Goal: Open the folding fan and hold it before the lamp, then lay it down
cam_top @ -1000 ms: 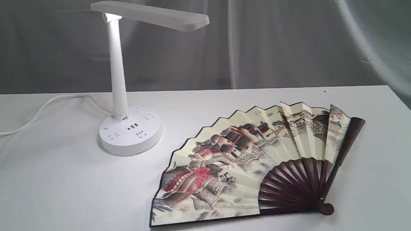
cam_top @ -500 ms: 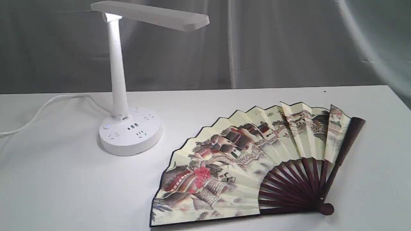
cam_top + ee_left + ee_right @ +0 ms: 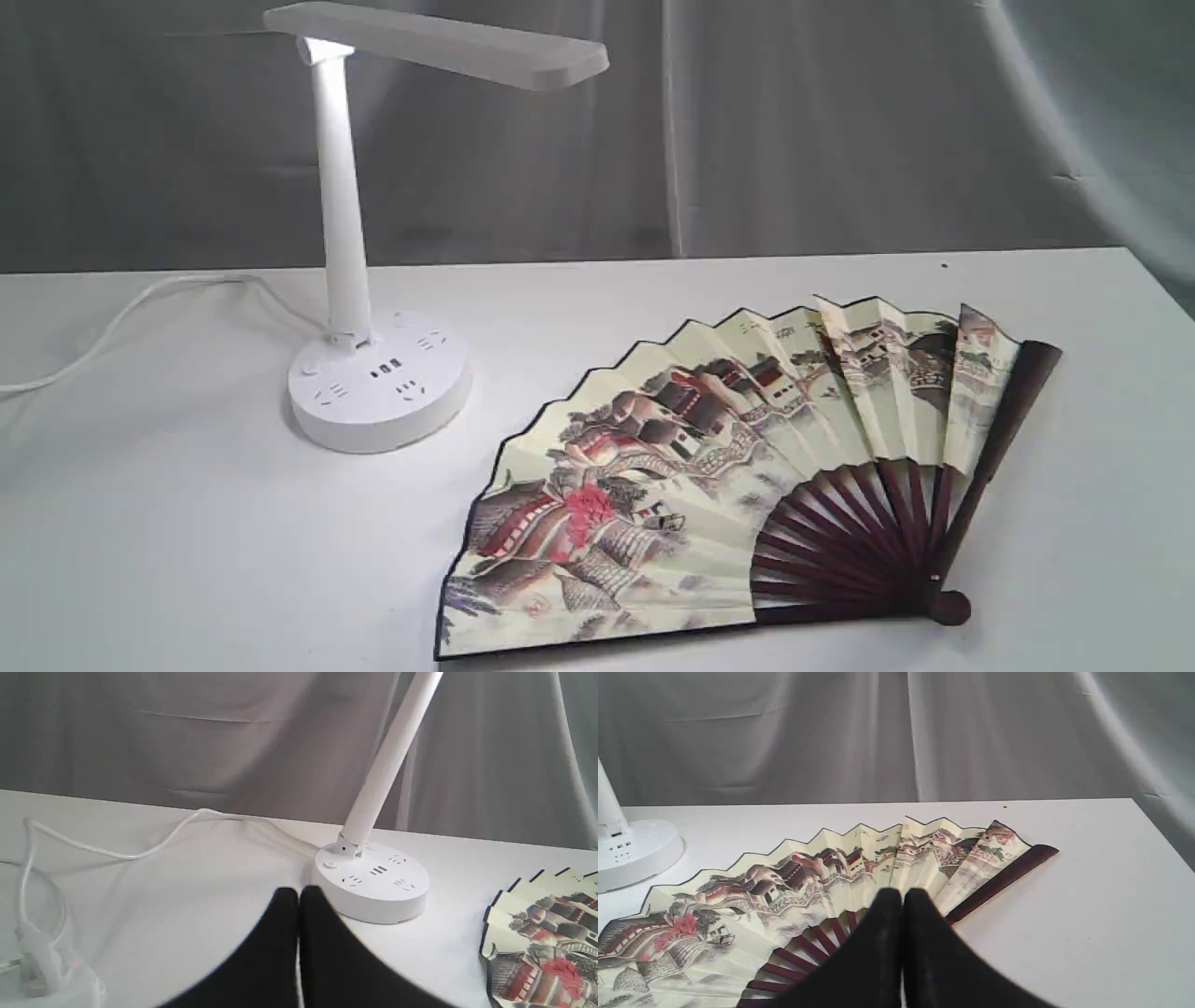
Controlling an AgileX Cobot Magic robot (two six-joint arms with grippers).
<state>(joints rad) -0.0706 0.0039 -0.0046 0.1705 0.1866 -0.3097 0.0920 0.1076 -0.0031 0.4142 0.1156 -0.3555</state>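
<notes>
Lying open, folding fan (image 3: 709,485); writing (image 3: 750,327) unreadable.

It looks like a staged test setup, a lab or studio rather than a lived-in room. There is a plain white table (image 3: 187,560), and grey cloth (image 3: 840,140) hangs in folds just behind the table as a backdrop. On the table are a lamp (image 3: 347,233), its cord (image 3: 201,811) and a fan (image 3: 672,485).

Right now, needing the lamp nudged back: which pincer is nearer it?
Left. The left pincer faces the lamp base close ahead; the right pincer faces the ribs of the folding fan, the lamp farther aside.
</notes>
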